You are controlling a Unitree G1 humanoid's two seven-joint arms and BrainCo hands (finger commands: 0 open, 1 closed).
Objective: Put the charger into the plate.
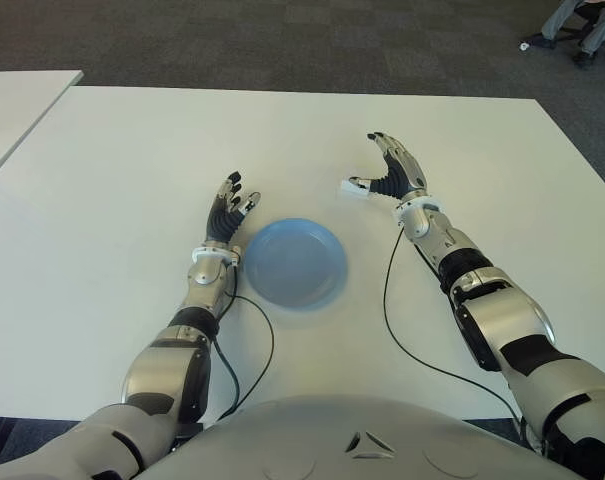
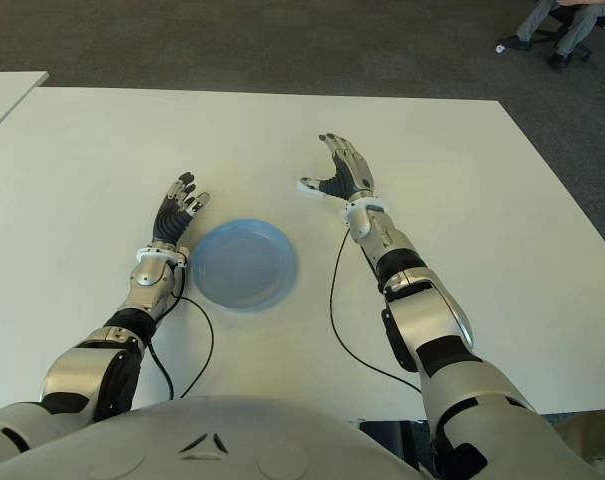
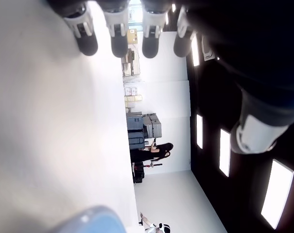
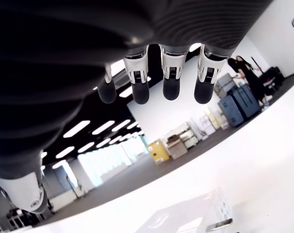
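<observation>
Right hand (image 1: 392, 170), fingers spread and empty, hovers beside the small white block charger (image 1: 354, 187) at the round blue plate's (image 1: 294, 262) one o'clock; it should close squarely before lifting.

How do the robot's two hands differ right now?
The right hand reaches farther out over the table, right beside the small white charger; the left hand shows nearer the body, beside the blue plate, on its left. Both have open fingers and hold nothing.
</observation>
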